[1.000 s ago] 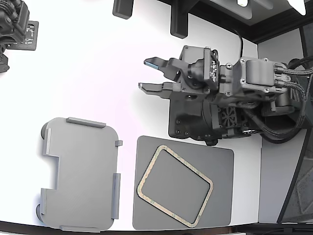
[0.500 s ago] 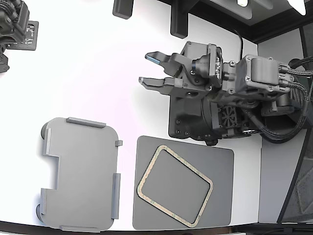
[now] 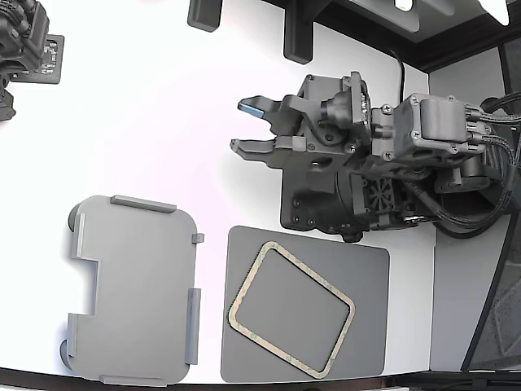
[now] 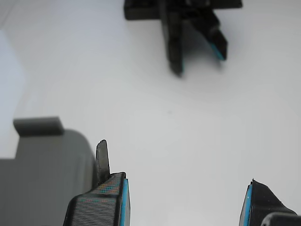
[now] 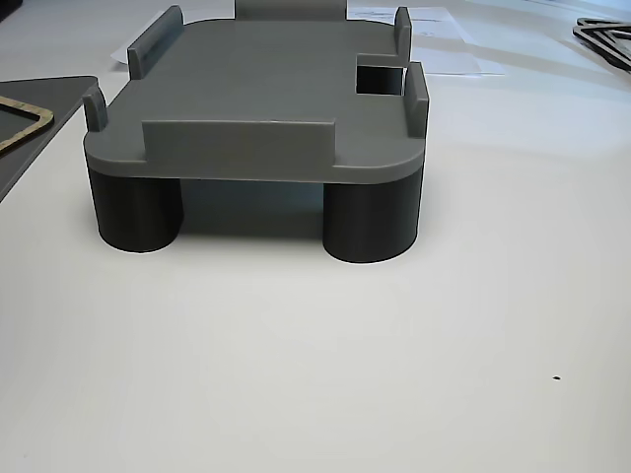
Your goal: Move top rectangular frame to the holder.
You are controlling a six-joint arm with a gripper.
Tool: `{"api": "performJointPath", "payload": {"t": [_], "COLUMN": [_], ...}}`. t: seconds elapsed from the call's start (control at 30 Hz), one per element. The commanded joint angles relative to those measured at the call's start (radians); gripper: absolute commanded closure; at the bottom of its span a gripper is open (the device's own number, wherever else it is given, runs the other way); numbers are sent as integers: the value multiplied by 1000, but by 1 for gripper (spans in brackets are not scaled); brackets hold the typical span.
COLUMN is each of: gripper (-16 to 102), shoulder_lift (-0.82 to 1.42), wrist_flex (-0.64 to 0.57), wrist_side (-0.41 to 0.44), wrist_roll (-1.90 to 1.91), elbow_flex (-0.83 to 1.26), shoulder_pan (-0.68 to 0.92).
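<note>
The tan rectangular frame (image 3: 291,310) lies tilted on a dark grey mat (image 3: 368,326) at the bottom of the exterior view; a corner of it shows in the other view (image 5: 22,120). The light grey holder (image 3: 134,289) with raised edge tabs and a notch stands on round feet to the mat's left, and shows in the other view (image 5: 266,94) and the wrist view (image 4: 42,174). My gripper (image 3: 247,126) is open and empty, above the white table, up and away from the frame. Its blue-padded fingertips (image 4: 120,197) show in the wrist view.
A second arm's dark gripper (image 3: 24,49) sits at the exterior view's top left and shows in the wrist view (image 4: 188,33). Dark posts (image 3: 297,37) stand at the table's far edge. My arm's base (image 3: 326,195) is beside the mat.
My gripper has shifted only slightly, turning a little and dipping back toward the mat side. The jaws stay open. The frame and holder have not moved.
</note>
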Motion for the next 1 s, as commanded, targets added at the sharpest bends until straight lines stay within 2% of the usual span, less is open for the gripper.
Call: {"api": "performJointPath", "payload": {"t": [0.0,0.2,0.5,0.7,0.97], "gripper": [-14,-14,-14,-14,-14], "shoulder_lift": [9,-26,-126,-141,-244], "wrist_flex": [-11,35,141,196,313], "wrist_side": [20,91,80,28,175], "wrist_roll": [31,118,130,138,255], "elbow_flex": [-25,-60,-186,-221,-347], "shoulder_pan": [15,86,89,101,278]}}
